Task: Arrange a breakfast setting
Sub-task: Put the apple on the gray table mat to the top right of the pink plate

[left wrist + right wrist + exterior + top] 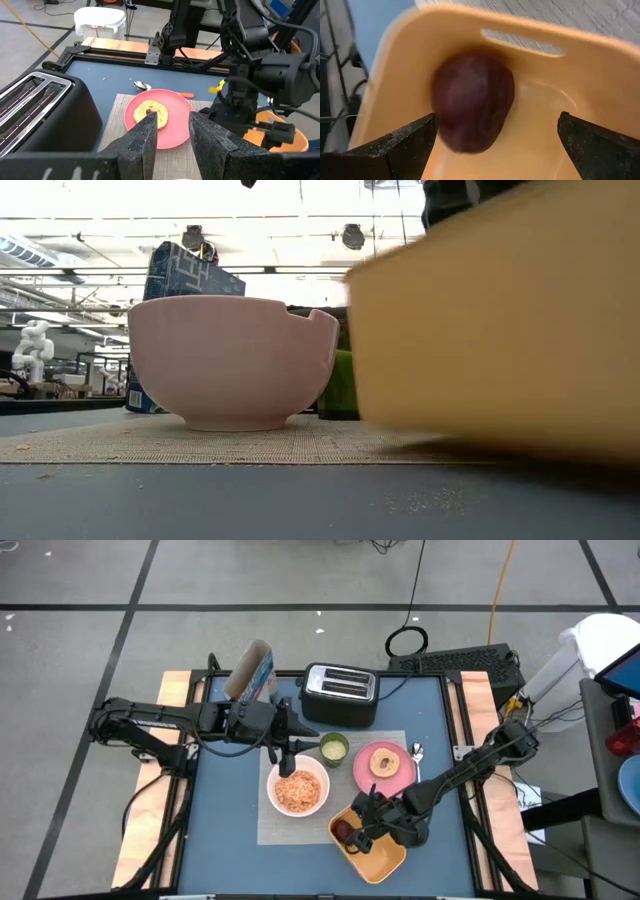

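Note:
A grey placemat (pixel 270 830) lies mid-table. On it stand a white bowl (pixel 297 790) of orange flakes, a pale-green cup (pixel 333 748) and a pink plate (pixel 398 780) bearing a round toasted bread piece (pixel 384 760). My left gripper (pixel 288 755) hovers open and empty between bowl and cup; its wrist view looks over the plate (pixel 170 135) and the bread (pixel 152 109). My right gripper (pixel 352 830) is open inside the orange tray (pixel 380 858). Its fingers stand on either side of a dark red fruit (pixel 472 107). My right gripper comes from above into the tray, with one finger (pixel 410 142) right beside the fruit's side (pixel 442 125) and the other far off. I cannot tell whether that finger touches the fruit. The fruit lies on the tray's floor.
A black-and-silver toaster (pixel 340 692) and a cereal box (pixel 252 672) stand at the far side. A spoon (pixel 417 752) lies right of the plate. The orange tray overlaps the placemat's near right corner. In the low view it (pixel 500 320) fills the right half, beside the bowl (pixel 230 360).

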